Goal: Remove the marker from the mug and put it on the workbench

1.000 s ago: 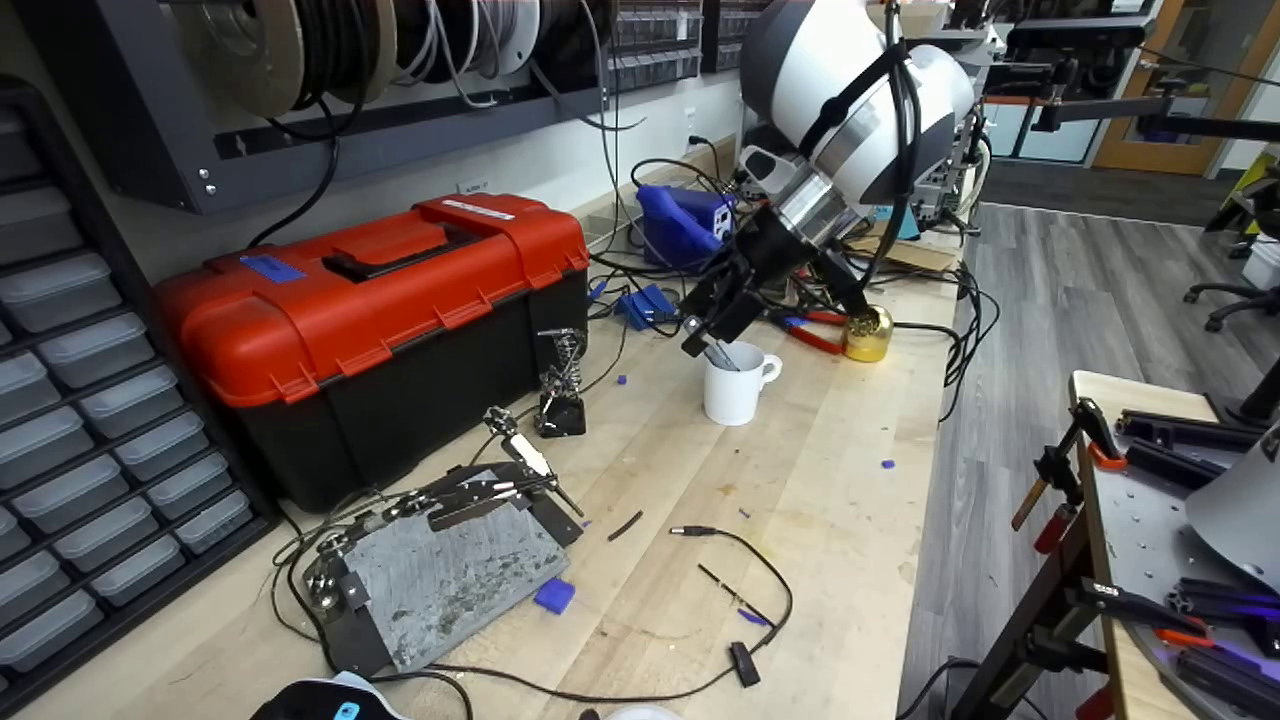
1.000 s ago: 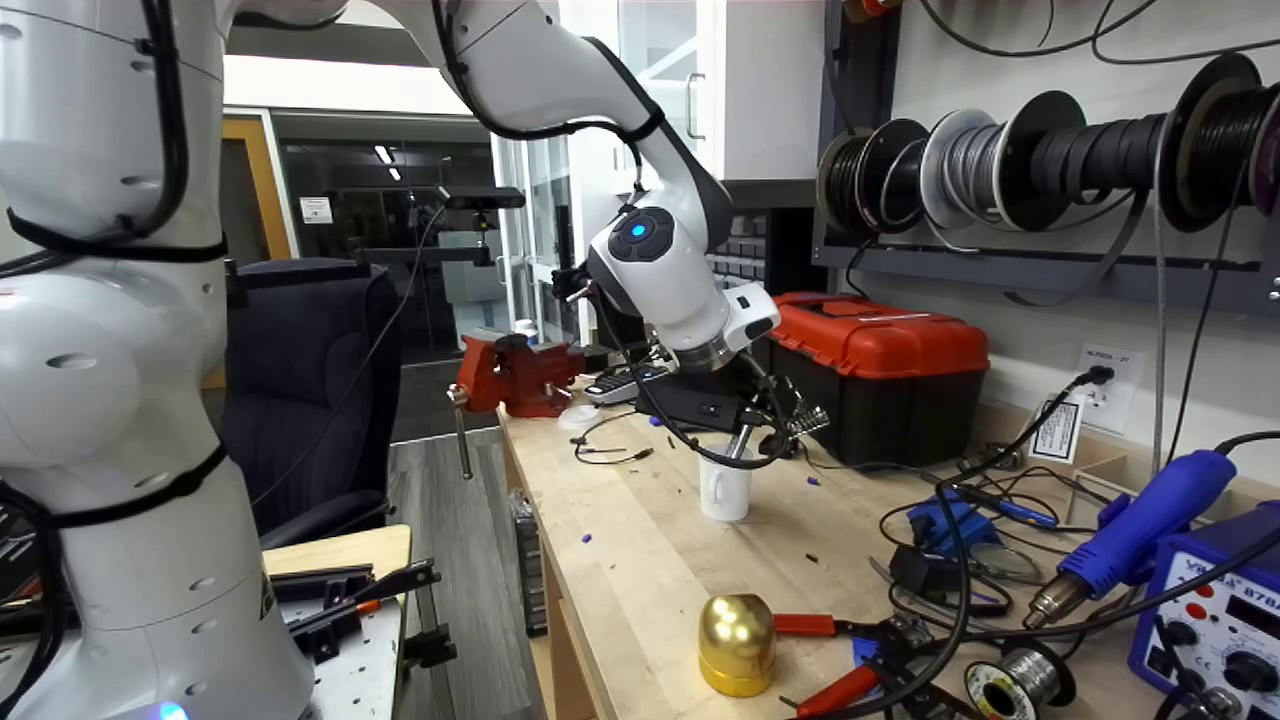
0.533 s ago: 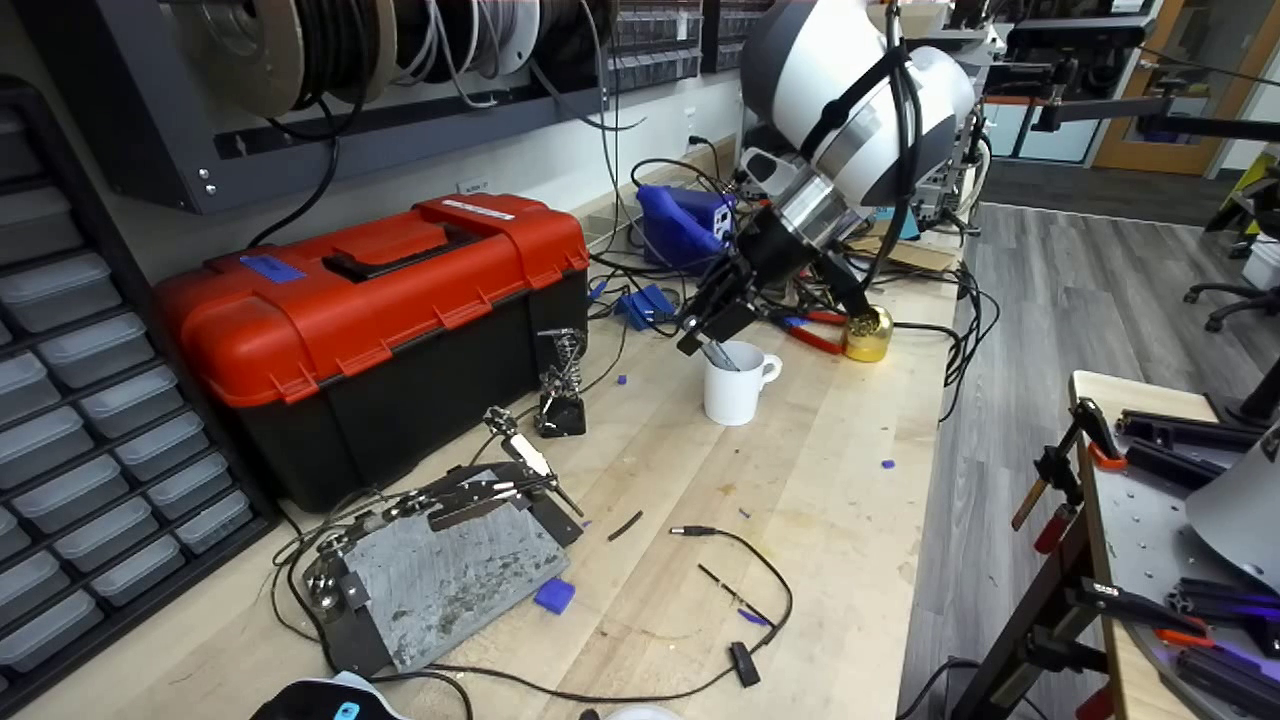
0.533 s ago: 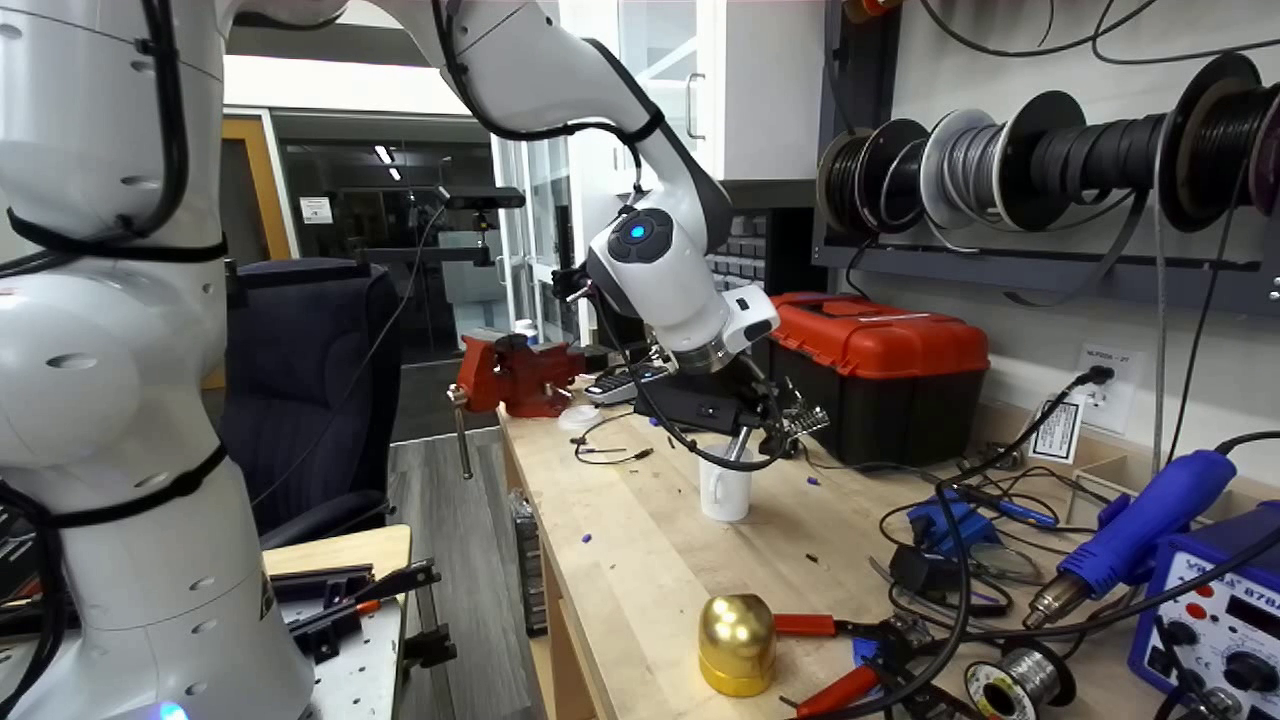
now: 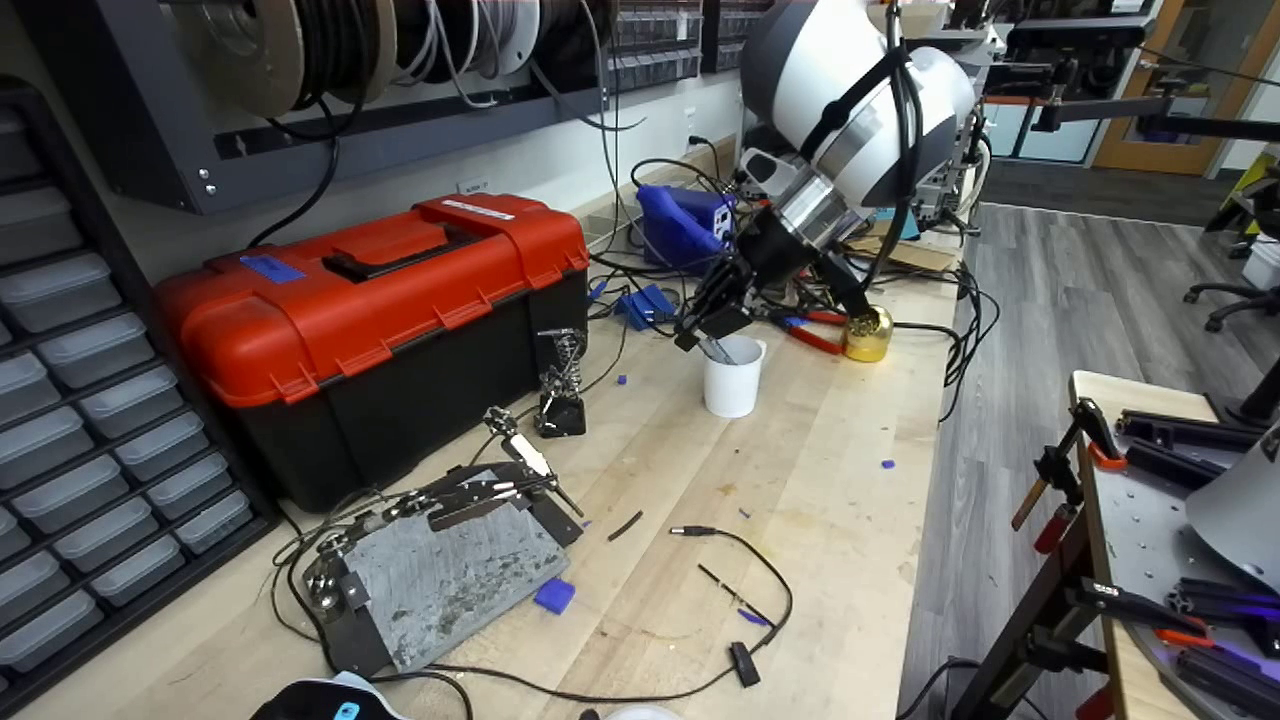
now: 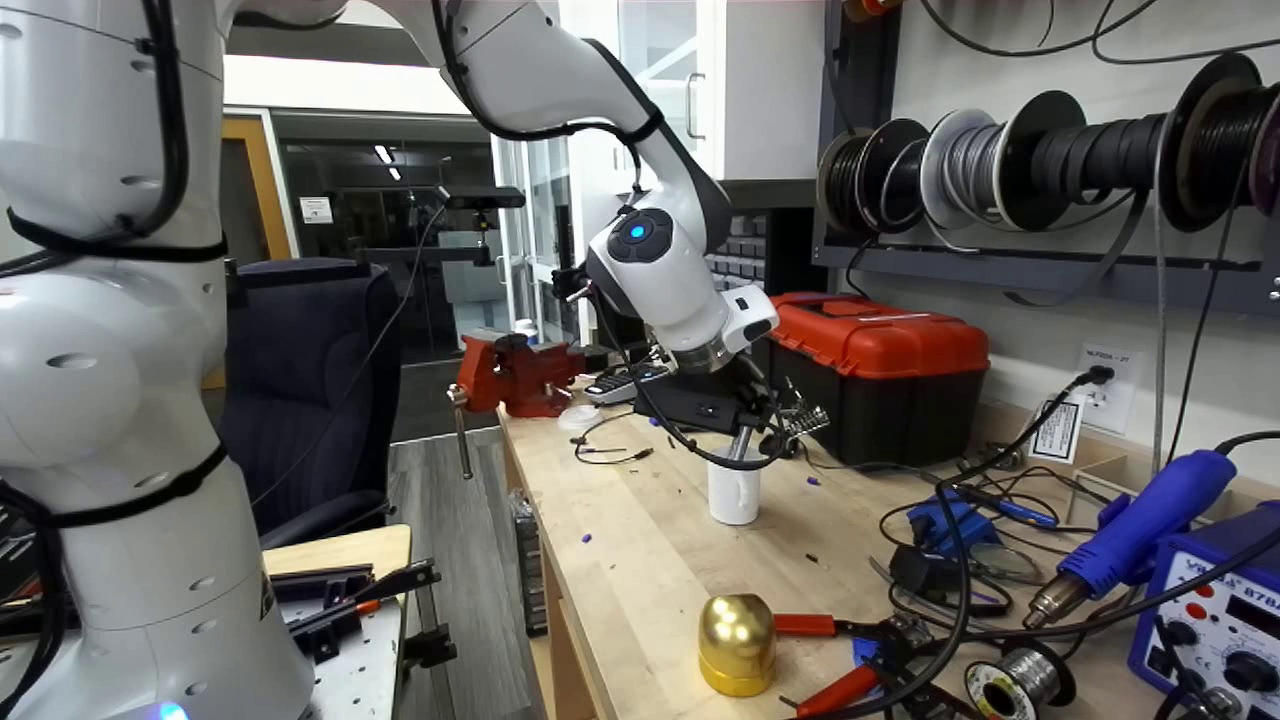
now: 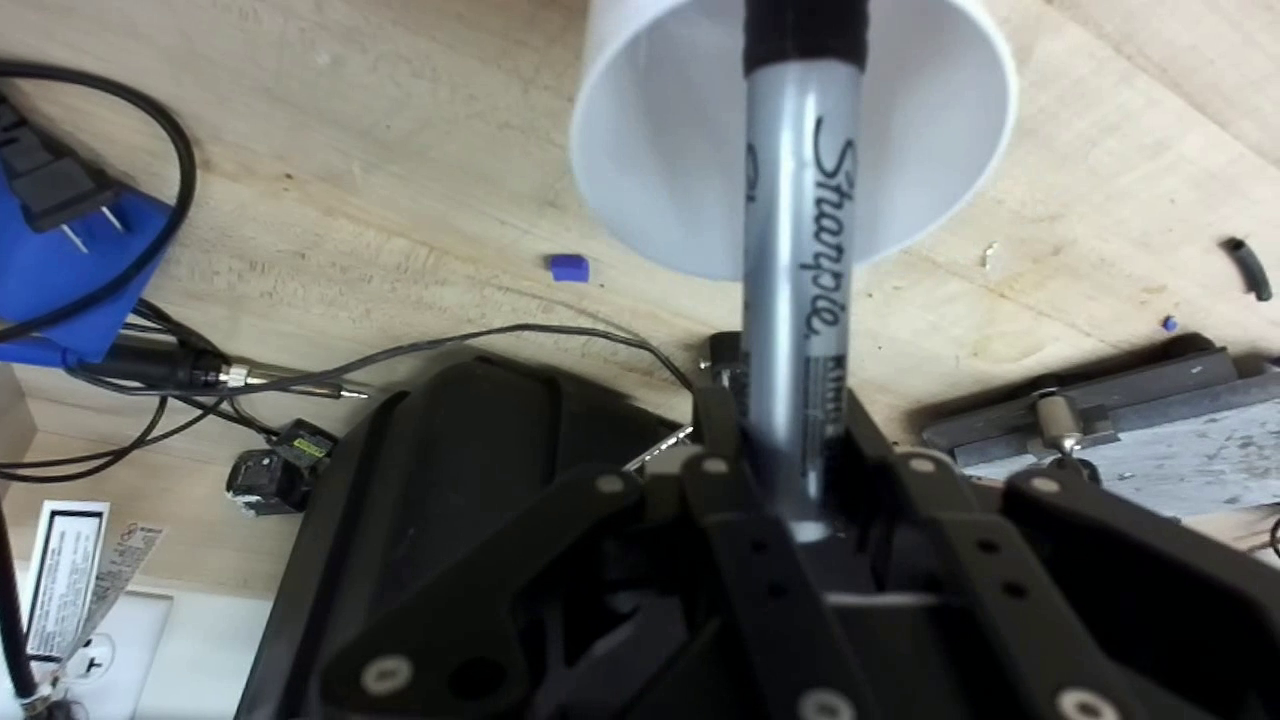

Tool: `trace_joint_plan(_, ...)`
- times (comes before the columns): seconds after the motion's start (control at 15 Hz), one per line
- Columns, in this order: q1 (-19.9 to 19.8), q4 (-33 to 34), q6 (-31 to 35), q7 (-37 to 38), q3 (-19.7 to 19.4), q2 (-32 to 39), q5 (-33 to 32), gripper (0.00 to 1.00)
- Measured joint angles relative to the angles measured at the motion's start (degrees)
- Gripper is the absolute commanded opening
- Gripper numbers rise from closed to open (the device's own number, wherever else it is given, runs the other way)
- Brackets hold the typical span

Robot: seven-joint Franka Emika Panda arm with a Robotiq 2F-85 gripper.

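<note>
Workbench (image 5: 840, 540): near a red toolbox (image 5: 385, 345), the gripper (image 7: 788, 420) pinches a marker (image 7: 805, 210), black end inside the mug (image 5: 731, 388); removal seems in hand, likely needing lift-out next.

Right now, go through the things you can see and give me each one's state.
Mug: upright.
Marker: tilted, black end down inside the mug.
Gripper: shut on the marker.
Red toolbox: lid shut.
Wall plug: plugged in.
Two-pronged plug: unplugged.
Barrel connector: unplugged.
Arm light: lit blue.
Blue station's display: dark where it shows.
</note>
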Motion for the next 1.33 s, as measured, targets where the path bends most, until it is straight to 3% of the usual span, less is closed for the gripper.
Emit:
trace_joint_plan(0.53, 0.4, 0.0, 0.5, 1.1, 1.3, -0.2, -4.9, 0.06)
trace_joint_plan(1.33, 0.7, 0.1, 6.2, 1.5, 1.4, -3.4, -10.0, 0.06)
